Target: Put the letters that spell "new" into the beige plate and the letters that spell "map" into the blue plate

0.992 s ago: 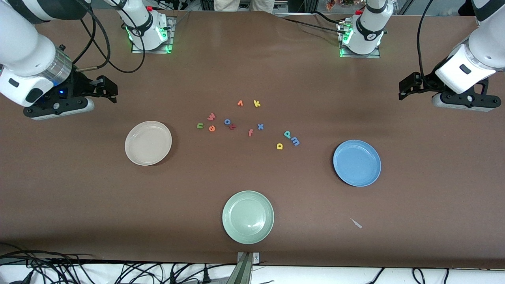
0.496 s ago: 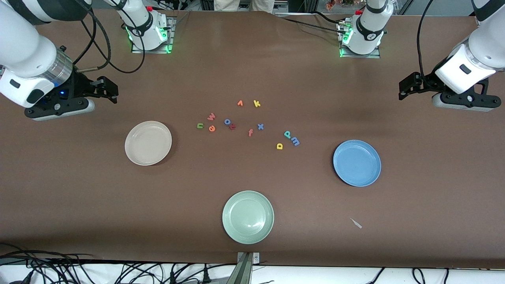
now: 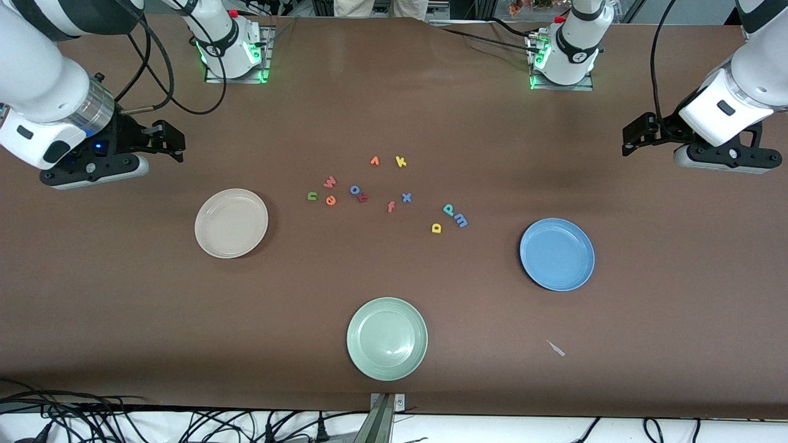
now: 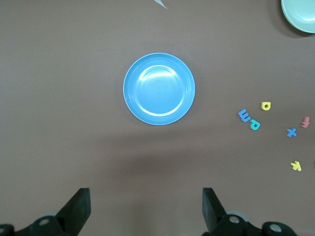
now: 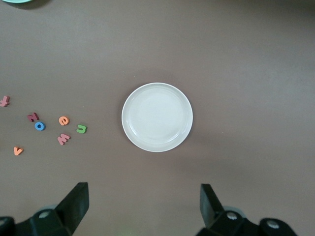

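The green n [image 3: 312, 196], orange e [image 3: 331, 200] and pinkish w [image 3: 330, 181] lie close together beside the beige plate [image 3: 231, 223], toward the table's middle. Blue m [image 3: 461, 221], teal p [image 3: 450, 210] and yellow a [image 3: 436, 228] lie beside the blue plate [image 3: 557, 254]. Both plates hold nothing. My right gripper [image 3: 169, 140] hangs open over bare table at its own end; its wrist view shows the beige plate [image 5: 157, 117] and n [image 5: 81, 129]. My left gripper [image 3: 628, 140] hangs open at its end, looking at the blue plate [image 4: 159, 89] and m [image 4: 243, 115].
A pale green plate [image 3: 386, 338] sits near the front edge. Other letters are scattered mid-table: orange v [image 3: 374, 161], yellow k [image 3: 401, 162], blue o [image 3: 355, 189], pink f [image 3: 390, 207], blue x [image 3: 406, 197]. A small pale scrap [image 3: 556, 348] lies nearer the camera than the blue plate.
The right gripper has not moved. The left arm, letters and plates have not moved.
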`<move>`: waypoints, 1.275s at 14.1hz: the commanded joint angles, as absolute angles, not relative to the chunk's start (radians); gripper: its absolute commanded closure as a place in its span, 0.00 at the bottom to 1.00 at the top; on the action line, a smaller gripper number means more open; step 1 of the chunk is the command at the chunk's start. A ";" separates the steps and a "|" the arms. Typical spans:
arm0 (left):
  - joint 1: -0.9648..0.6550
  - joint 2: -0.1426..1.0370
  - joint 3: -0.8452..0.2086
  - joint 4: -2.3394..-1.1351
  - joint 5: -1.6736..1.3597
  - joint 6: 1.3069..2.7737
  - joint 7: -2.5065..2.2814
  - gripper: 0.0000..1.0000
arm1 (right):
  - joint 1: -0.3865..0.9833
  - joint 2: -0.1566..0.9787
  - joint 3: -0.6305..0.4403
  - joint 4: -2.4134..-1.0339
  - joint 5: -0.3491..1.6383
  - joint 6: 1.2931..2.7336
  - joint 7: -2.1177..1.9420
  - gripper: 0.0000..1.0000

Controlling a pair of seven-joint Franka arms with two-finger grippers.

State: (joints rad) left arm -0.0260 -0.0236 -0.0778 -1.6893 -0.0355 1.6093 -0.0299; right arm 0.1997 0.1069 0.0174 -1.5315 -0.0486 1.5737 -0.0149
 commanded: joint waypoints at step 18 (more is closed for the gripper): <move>-0.023 -0.026 -0.087 -1.672 0.002 1.589 -0.014 0.00 | 0.199 0.101 0.012 -1.552 -0.035 1.589 -0.034 0.00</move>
